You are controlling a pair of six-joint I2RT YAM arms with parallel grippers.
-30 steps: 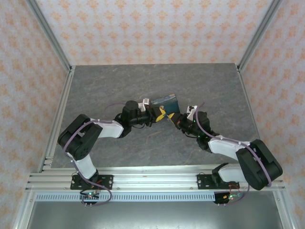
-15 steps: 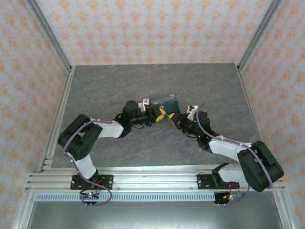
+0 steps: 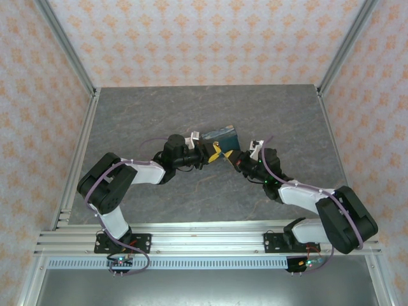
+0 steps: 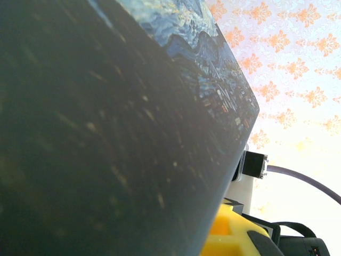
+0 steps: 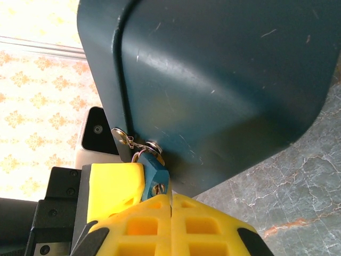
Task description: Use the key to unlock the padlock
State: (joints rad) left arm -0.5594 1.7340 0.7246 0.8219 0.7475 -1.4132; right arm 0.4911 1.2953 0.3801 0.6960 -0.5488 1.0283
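In the right wrist view the padlock (image 5: 154, 173) hangs from the blue case (image 5: 213, 80) directly above the clenched right hand (image 5: 170, 198), its body in line with the fingers, while the left hand (image 3: 217, 153) grips the padlock.

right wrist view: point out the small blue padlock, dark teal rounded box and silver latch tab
small blue padlock (image 5: 156, 178), right wrist view, its blue body
dark teal rounded box (image 5: 213, 80), right wrist view, its scuffed flat face
silver latch tab (image 5: 121, 135), right wrist view, its pierced end

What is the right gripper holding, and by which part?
The right gripper is shut on the outer end of a small blue piece hanging at the box; padlock or key, cannot tell.
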